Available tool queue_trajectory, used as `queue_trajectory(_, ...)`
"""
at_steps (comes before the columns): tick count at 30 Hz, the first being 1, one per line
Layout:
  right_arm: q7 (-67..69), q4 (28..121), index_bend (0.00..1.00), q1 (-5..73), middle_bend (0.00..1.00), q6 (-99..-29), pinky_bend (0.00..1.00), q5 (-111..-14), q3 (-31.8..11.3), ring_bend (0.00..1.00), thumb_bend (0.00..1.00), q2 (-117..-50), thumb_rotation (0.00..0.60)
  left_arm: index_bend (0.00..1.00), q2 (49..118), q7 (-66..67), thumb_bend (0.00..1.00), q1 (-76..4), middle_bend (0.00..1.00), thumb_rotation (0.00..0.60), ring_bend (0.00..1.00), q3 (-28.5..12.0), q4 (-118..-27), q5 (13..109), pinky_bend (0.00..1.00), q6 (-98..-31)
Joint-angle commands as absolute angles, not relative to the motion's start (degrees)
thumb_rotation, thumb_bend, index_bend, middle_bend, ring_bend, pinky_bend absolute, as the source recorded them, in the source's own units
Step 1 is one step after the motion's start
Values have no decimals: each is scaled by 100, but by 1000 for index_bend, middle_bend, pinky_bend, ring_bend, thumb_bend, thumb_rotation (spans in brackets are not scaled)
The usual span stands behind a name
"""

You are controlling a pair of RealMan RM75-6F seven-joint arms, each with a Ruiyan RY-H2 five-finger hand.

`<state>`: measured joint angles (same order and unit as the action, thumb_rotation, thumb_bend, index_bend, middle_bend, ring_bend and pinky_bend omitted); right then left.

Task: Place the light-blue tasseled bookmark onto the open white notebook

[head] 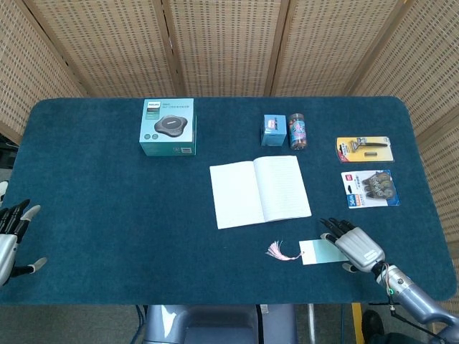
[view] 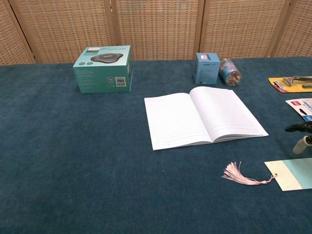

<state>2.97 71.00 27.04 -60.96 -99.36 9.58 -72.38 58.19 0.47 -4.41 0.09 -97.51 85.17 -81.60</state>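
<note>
A blue cloth table (head: 107,236) carries an open white notebook (head: 259,190) near its middle. Below it lies the light-blue bookmark (head: 320,251), its pink tassel (head: 281,251) pointing left. The right hand (head: 354,245) is over the bookmark's right end, fingers spread. The left hand (head: 11,240) shows at the left edge, fingers apart, holding nothing. Behind the notebook stand a teal box (head: 168,127), a small blue box (head: 273,130) and a jar (head: 297,131); two blister packs (head: 366,168) lie at right

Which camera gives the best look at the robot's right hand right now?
The head view: the whole right hand shows there, fingers spread above the right end of the bookmark. The chest view catches only a few fingertips at its right edge.
</note>
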Motion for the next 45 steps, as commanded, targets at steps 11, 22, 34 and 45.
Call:
queue_trajectory(11,100,7442,232,2906,0,-5521,167,-9603,865,0,0,-7171,600,0,5812,20,0,-445,0,600,0,9,-9748,8508,0,-8149)
queue_trajectory(22,-108,7578,235,2952,0,-5376,167,-9466,812,0,0,-7184,600,0,5805,-1,0,-442,0,600,0,11,-9740,8510,0,-8153)
queue_trajectory(34,-147,7405,239,2921,0,-5462,167,-9480,805,0,0,-7333,600,0,5821,38,0,-444,0,600,0,15,-9742,8504,0,-8144)
queue_trajectory(45,-167,7331,239,2921,0,-5491,167,-9531,834,0,0,-7387,600,0,5820,61,0,-454,0,600,0,17,-9750,8489,0,-8118)
